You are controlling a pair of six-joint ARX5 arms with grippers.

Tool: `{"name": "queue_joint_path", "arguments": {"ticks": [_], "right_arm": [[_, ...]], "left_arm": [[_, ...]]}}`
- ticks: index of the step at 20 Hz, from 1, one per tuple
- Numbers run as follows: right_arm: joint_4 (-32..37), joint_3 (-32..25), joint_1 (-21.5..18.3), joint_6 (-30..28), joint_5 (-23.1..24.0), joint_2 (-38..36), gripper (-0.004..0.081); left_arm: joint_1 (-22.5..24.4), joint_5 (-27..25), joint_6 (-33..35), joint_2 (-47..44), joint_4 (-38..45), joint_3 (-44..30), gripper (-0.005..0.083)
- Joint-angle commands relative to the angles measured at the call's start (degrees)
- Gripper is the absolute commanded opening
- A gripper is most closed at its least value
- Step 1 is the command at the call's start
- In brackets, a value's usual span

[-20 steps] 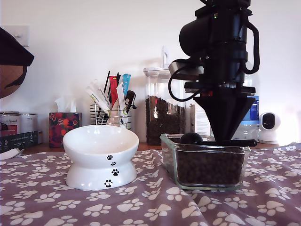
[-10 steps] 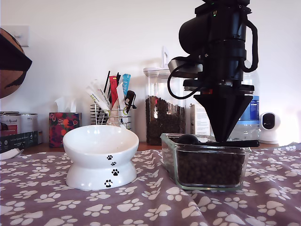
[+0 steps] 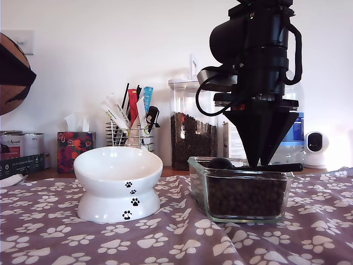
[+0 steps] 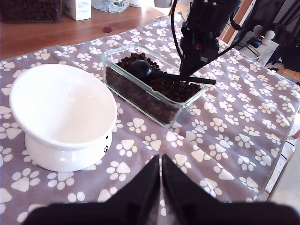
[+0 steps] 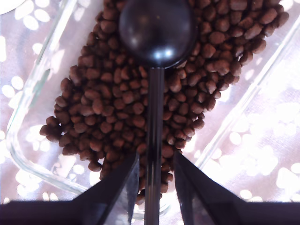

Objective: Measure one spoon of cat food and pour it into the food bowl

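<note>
A purple cloth printed with white paw prints [image 3: 165, 243] covers the table, with a white wall behind. On it, at the exterior view's right, stands a clear rectangular glass dish [image 3: 201, 187] filled with small dark brown kibble pellets [image 5: 108, 112]. The black plastic measuring scoop [image 5: 156, 33] lies on top of the pellets, round cup turned dome-up and long flat handle running back toward my second gripper [image 5: 154, 187]. Its 2 jaws straddle the handle with a thin gap on each side, so I judge it not yet clamped. My first gripper [image 4: 161, 176] hangs over the near cloth, jaws almost together and holding nothing.

The white glossy ceramic bowl on its paw-print pedestal [image 3: 117, 168] sits empty at the exterior view's left, apart from the dish.

The risk I see: the handle is narrow and smooth, so an off-centre pinch could let the scoop twist and spill pellets. The cup is upside down, so it needs rolling before it can dig. The dish walls stand close on both sides, leaving little room for sideways sweeps. Between dish and bowl the cloth is open. A clear canister [image 3: 192, 127] and a wire holder of sticks [image 3: 129, 124] stand farther back.
</note>
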Motion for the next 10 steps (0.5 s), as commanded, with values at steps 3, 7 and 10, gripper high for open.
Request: {"name": "queue_joint_path", "arguments": {"ticks": [3,7,10], "right_arm": [[0.39,-0.07,0.28,0.17,-0.44,0.13,0.0211],[0.02,-0.07,0.26,0.22,-0.39,0.83,0.0211],[0.07,-0.07,0.28,0.42,-0.44,0.96,0.021]], "left_arm": [[-0.2,0.24,-0.22,0.22,0.2,-0.39,-0.0019],[-0.2,0.24,-0.22,0.22,0.2,-0.39,-0.0019],[-0.2,0.26,-0.22,0.22,0.17,-0.39,-0.0019]]}}
